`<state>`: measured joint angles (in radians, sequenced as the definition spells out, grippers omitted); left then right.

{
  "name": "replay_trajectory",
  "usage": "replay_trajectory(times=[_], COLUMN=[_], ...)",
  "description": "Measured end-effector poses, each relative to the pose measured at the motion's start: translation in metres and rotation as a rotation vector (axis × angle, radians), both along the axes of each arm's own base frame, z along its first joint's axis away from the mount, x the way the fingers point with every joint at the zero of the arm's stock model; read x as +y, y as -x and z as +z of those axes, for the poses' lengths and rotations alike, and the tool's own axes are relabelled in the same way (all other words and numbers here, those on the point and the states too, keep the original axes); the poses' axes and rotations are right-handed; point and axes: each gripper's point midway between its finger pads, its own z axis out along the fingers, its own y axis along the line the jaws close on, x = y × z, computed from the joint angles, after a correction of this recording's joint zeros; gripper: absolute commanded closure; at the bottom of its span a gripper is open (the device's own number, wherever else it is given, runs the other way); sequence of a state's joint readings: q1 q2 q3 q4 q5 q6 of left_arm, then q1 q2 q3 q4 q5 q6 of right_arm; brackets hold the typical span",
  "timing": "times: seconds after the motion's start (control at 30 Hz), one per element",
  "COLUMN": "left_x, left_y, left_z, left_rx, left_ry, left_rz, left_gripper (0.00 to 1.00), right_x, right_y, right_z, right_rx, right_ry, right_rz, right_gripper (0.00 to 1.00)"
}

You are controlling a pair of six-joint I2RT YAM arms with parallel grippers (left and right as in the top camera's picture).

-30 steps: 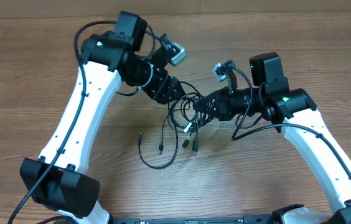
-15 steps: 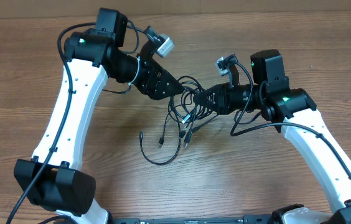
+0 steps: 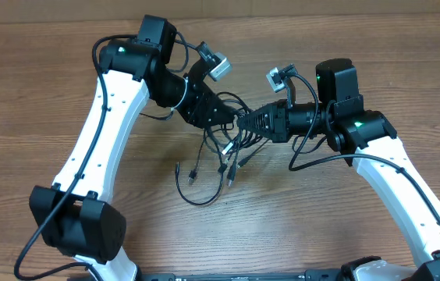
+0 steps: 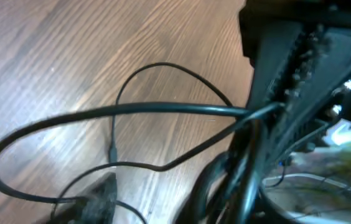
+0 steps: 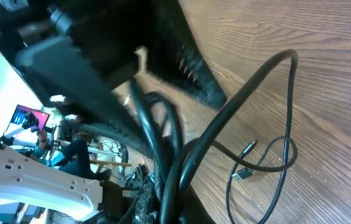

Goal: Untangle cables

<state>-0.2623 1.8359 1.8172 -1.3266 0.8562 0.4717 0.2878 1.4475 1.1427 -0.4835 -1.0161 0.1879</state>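
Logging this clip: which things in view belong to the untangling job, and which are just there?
Part of the job:
- cables, thin black cords tangled between the arms
- left gripper, at the tangle
- right gripper, at the tangle

Just there:
- wooden table
- thicker black arm cables, the robot's own wiring

You are looking down on a light-brown wooden table [image 3: 40, 47], its grain running sideways under even light. Beyond its edge, the right wrist view is catching a glowing screen [image 5: 27, 116] in a bright, blurred room.
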Motion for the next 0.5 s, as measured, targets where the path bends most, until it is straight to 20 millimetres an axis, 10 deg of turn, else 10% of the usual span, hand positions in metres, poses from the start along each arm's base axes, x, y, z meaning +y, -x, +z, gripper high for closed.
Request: replay_trajectory(times=[0.17, 0.5], left_x=[0.001, 0.001], left_y=[0.000, -0.001], left_z=[-0.002, -0.003], left_rx=[-0.006, -0.012], left_ry=[-0.009, -0.016], left_rz=[-0.003, -0.004], left_gripper=[0.94, 0.96], right_x=[-0.001, -0.012], right_y=[-0.001, 0.003], right_z=[0.001, -0.025], right_rx=[0.009, 0.118], right_ry=[-0.004, 0.100], right_rz=[-0.005, -0.074], right_gripper=[0.77, 0.84])
